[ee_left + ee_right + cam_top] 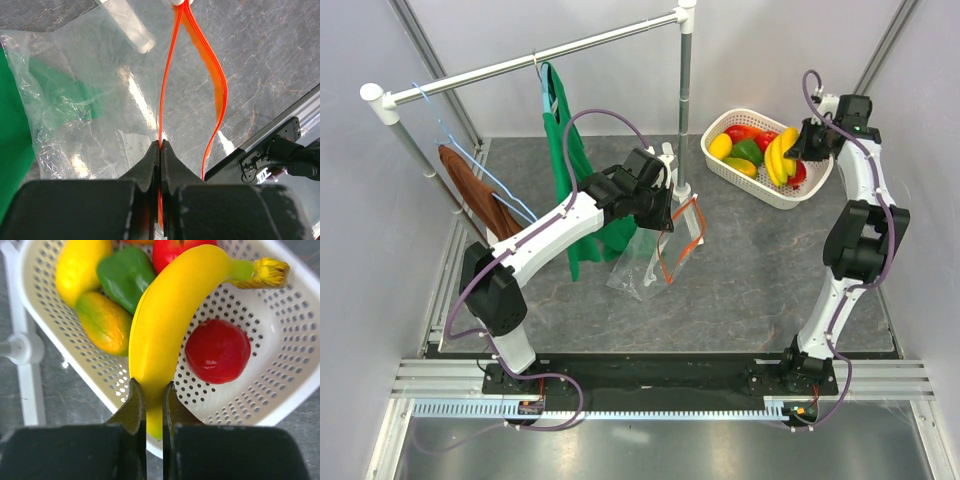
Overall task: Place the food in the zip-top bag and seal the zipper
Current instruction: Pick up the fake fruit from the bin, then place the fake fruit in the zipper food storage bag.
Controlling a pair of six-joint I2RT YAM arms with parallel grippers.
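So the bag (638,268) is held up off the table (760,280) by the left gripper (160,146), whose fingers are pinched together on one side of the zipper (172,75). That looks done on purpose: with one lip lifted and the other side of the orange strip sagging away in a loop, the mouth is held gaping so stuff can be dropped in. The rest of the clear plastic is allowed to hang down toward the table, just beside a green cloth (560,150) draped from the rack (530,62). Over at the far right, the banana (170,315) is clamped near its lower end by the right gripper (152,390), fingers squeezed tight on it. It's held over the white basket (280,365), where the tomato (217,350), pepper (125,272), mango (102,322) and lemon (80,265) are lying. Whether it's fully lifted clear of them can't be told. It's gripped by the end rather than the middle, probably so the long part can be fed into the bag first. Nothing is seen inside the bag yet, so the job is judged barely begun, and the zipper is wide open.
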